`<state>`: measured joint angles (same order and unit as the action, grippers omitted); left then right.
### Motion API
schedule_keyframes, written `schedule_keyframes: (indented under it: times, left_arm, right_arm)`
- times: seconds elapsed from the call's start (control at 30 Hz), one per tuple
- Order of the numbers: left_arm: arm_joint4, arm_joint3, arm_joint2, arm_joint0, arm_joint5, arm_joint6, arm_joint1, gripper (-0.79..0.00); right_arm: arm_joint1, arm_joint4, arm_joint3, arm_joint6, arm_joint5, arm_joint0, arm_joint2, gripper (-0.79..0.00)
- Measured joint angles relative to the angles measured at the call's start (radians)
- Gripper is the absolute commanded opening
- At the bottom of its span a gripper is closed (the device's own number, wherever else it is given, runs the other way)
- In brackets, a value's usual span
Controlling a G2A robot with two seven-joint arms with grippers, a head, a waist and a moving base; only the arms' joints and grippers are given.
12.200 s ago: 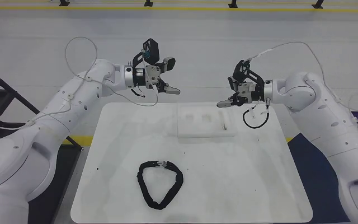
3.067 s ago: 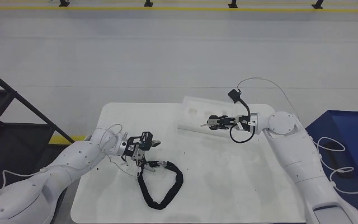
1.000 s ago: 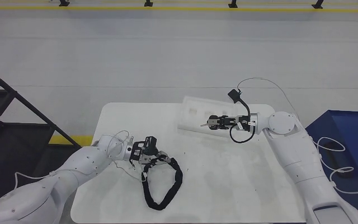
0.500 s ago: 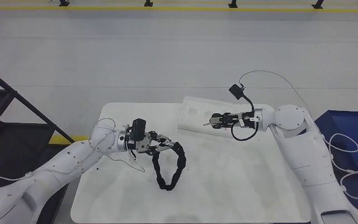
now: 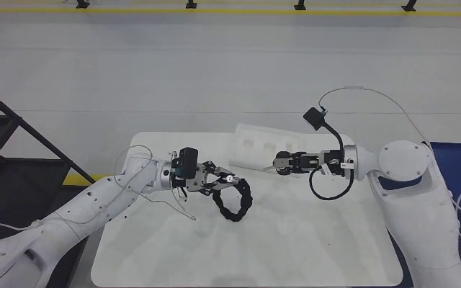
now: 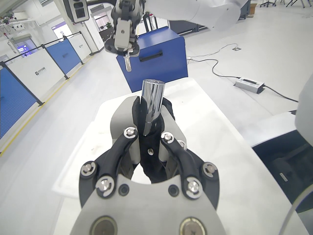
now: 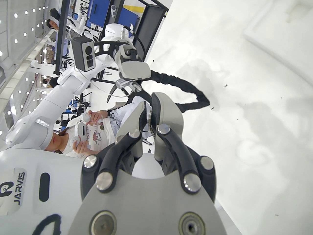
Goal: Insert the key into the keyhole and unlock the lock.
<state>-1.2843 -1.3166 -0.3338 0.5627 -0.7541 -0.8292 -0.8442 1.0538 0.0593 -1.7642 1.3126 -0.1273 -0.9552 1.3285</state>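
Above the bench [image 5: 302, 237], alignment is under way. The left gripper [image 6: 149, 114] clamps the lock [image 6: 152, 99] by its chrome cylinder. The cylinder's long axis runs roughly upright, free end facing up, and its black chain [image 5: 236, 205] loops nearward. The right gripper [image 5: 277, 163] pinches the key [image 6: 127, 62], blade pointing left, near the cylinder but apart. The next move likely calls for matching both axes before closing the gap.

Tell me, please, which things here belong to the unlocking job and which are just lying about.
For the job: lock, in the left gripper; key, in the right gripper.
Lying about: white foam tray on the table; blue cabinet beyond it.
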Motion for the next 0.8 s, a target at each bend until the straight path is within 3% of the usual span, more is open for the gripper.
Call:
schedule_keyframes:
  times: [0.3,0.8]
  left_arm:
    - [0.101,0.025,-0.007,0.014,0.102,0.172,-0.090,-0.785]
    - [0.104,0.028,-0.009,0.016,0.104,0.174,-0.094,-0.785]
  right_arm:
    - [-0.010,-0.032,-0.057,-0.042,-0.025,-0.018,0.010,-0.785]
    - [-0.010,-0.032,-0.057,-0.042,-0.025,-0.018,0.010,-0.785]
